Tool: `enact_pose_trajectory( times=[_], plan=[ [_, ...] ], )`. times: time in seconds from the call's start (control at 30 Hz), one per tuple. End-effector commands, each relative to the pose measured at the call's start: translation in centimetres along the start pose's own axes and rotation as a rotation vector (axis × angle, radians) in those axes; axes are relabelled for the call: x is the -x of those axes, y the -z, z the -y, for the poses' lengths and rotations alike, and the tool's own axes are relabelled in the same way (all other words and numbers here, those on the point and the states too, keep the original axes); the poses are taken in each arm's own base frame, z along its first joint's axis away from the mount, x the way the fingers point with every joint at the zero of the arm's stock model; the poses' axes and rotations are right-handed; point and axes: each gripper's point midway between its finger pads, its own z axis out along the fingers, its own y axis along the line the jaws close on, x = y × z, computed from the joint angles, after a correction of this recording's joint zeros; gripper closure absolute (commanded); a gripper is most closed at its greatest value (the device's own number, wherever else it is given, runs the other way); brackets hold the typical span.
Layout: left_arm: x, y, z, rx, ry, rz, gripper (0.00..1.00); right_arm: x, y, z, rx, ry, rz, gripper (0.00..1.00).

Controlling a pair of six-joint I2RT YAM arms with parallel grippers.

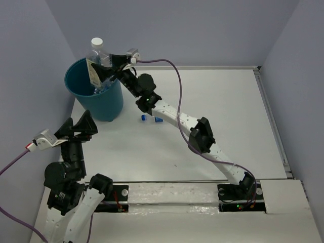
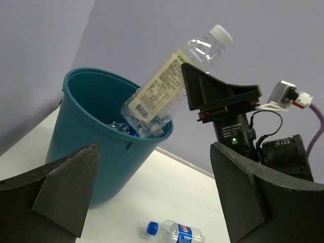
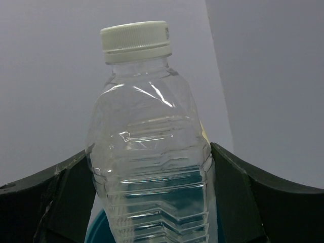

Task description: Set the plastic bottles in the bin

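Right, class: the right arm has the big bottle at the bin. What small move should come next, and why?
Probably finish opening the right jaws: the bottle they are letting go of tilts with its base inside the bin, so it should drop in.

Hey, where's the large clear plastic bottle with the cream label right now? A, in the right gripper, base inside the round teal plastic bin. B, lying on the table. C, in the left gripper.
A: the right gripper is letting go of the large clear plastic bottle with the cream label, its base down inside the round teal plastic bin.
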Motion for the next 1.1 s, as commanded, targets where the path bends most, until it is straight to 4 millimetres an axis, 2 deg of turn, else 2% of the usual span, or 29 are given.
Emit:
enact_pose_trajectory(
  times=[0.0,0.03,0.07,0.13,0.17,0.3,0.33,0.4,0.43,0.5,0.53,0.63,0.67,0.7,0.73,0.77,0.8,0.87,0.9,0.93,0.97,1.0,1.03,1.07],
  plan=[
    [1.1,-0.1,0.7,-0.024,0.028,0.042,0.01,1.4,-0.4,-1.1,0.011,0.007,-0.022,0.14],
    [1.1,-0.2,0.7,-0.023,0.027,0.042,0.01,0.9,-0.4,-1.2,0.018,0.014,-0.058,0.1],
    [1.1,-0.3,0.7,-0.021,0.028,0.042,0.01,2.0,-0.6,-1.5,0.021,0.015,-0.053,0.07],
    [1.0,-0.5,0.8,-0.022,0.022,0.041,0.01,2.1,-0.6,-2.3,0.054,0.019,-0.085,0.03],
    [1.0,-0.5,0.8,-0.021,0.022,0.039,0.01,3.5,-0.9,-2.6,0.059,0.02,-0.08,0.02],
    [0.8,-0.6,0.8,-0.021,0.017,0.034,0.01,5.5,-1.1,-3.3,0.065,0.047,-0.142,0.0],
    [0.7,-0.6,0.8,-0.021,0.014,0.032,0.01,6.6,-1.3,-3.6,0.069,0.062,-0.136,0.0],
    [0.5,-0.8,0.8,-0.018,0.01,0.026,0.01,7.5,-1.3,-4.0,0.083,0.073,-0.147,0.0],
    [0.5,-0.8,0.8,-0.016,0.007,0.025,0.01,8.8,-1.4,-4.6,0.099,0.078,-0.148,0.0],
    [0.3,-0.9,0.8,-0.011,0.002,0.02,0.01,8.7,-1.1,-4.7,0.104,0.085,-0.172,0.0],
    [0.3,-1.0,0.6,-0.005,-0.001,0.021,0.01,9.4,-1.1,-4.8,0.1,0.09,-0.17,0.0],
    [0.3,-1.0,0.4,0.008,-0.007,0.024,0.01,8.6,-0.6,-4.0,0.069,0.119,-0.208,0.0],
    [0.3,-1.0,0.3,0.011,-0.01,0.023,0.01,9.6,-0.6,-3.7,0.051,0.14,-0.201,0.05],
    [0.2,-1.1,0.2,0.017,-0.014,0.022,0.01,8.1,0.1,-3.1,0.036,0.155,-0.244,0.07],
    [0.2,-1.1,0.3,0.016,-0.015,0.021,0.01,8.2,0.4,-2.8,0.019,0.169,-0.249,0.1],
    [0.2,-1.1,0.3,0.016,-0.016,0.02,0.01,8.1,0.8,-2.5,0.015,0.201,-0.261,0.19],
    [0.1,-1.1,0.3,0.013,-0.018,0.019,0.01,7.8,1.8,-1.5,0.003,0.244,-0.296,0.38],
    [0.2,-1.1,0.4,0.011,-0.017,0.019,0.01,7.2,3.4,-0.2,-0.027,0.344,-0.347,0.46],
    [0.1,-1.1,0.3,0.011,-0.02,0.016,0.01,9.1,4.0,0.1,-0.024,0.379,-0.346,0.5],
    [0.1,-1.1,0.3,0.008,-0.02,0.018,0.01,5.6,7.0,1.6,-0.016,0.407,-0.457,0.53],
    [0.2,-1.0,0.4,0.006,-0.018,0.02,0.01,5.2,8.3,2.7,0.024,0.432,-0.499,0.54],
    [0.2,-1.0,0.4,0.006,-0.014,0.021,0.01,5.8,9.9,3.3,0.038,0.433,-0.552,0.54],
    [0.4,-1.0,0.5,0.001,-0.014,0.024,0.01,3.8,12.4,3.9,0.093,0.41,-0.641,0.53],
    [0.3,-1.0,0.5,-0.002,-0.014,0.023,0.01,4.0,13.8,6.4,0.076,0.418,-0.686,0.47]
  ],
)
